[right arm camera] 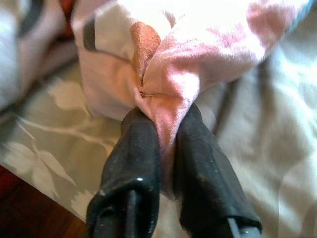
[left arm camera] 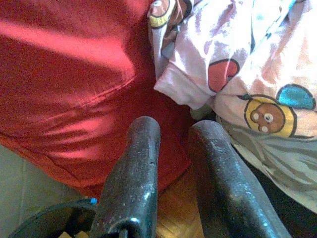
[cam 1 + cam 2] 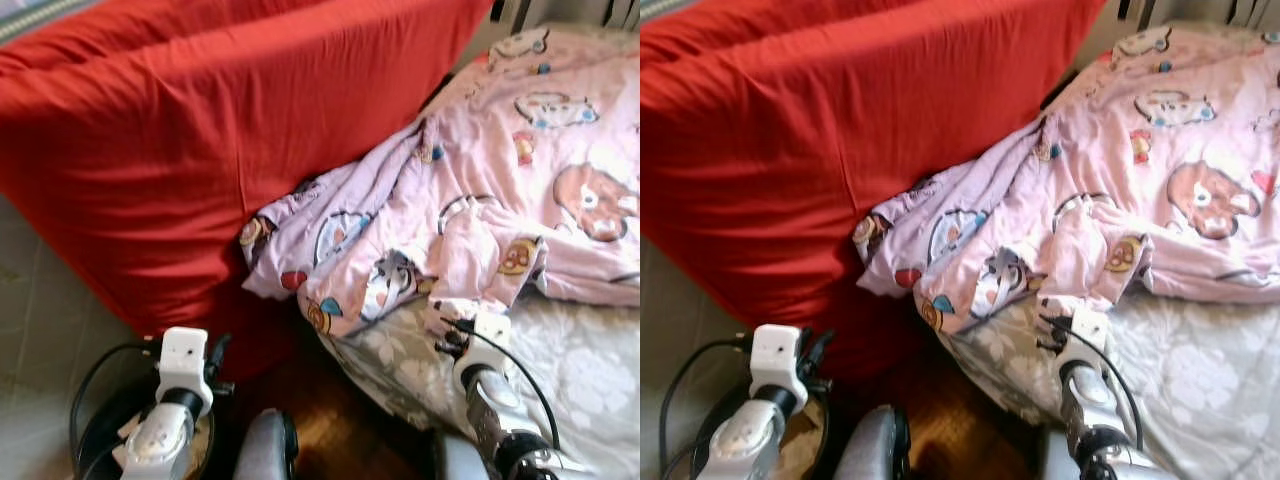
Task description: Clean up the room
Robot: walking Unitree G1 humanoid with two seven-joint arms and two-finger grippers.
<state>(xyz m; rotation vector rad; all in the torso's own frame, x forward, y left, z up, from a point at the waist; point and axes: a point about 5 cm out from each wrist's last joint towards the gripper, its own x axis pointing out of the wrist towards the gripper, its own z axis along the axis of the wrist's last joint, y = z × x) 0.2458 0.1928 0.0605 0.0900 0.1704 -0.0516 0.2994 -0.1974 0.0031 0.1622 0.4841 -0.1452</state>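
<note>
A pink blanket (image 3: 500, 170) printed with cartoon animals lies crumpled on a bed with a grey floral sheet (image 3: 580, 370). Its lower edge hangs over the bed's side against a large red-covered mattress (image 3: 200, 130). My right gripper (image 1: 166, 119) is shut on a bunched fold of the pink blanket (image 1: 168, 74) near the bed's front edge. In the head view that right gripper (image 3: 450, 335) sits just under the blanket's hem. My left gripper (image 2: 174, 129) is low beside the red cover, its fingers a narrow gap apart with nothing between them.
The red mattress leans across the left and back of the scene. A dark round bin (image 3: 100, 420) with a black cable stands by my left arm. Between the mattress and the bed is a strip of wooden floor (image 3: 340, 420). Pale tiles (image 3: 40, 320) lie at far left.
</note>
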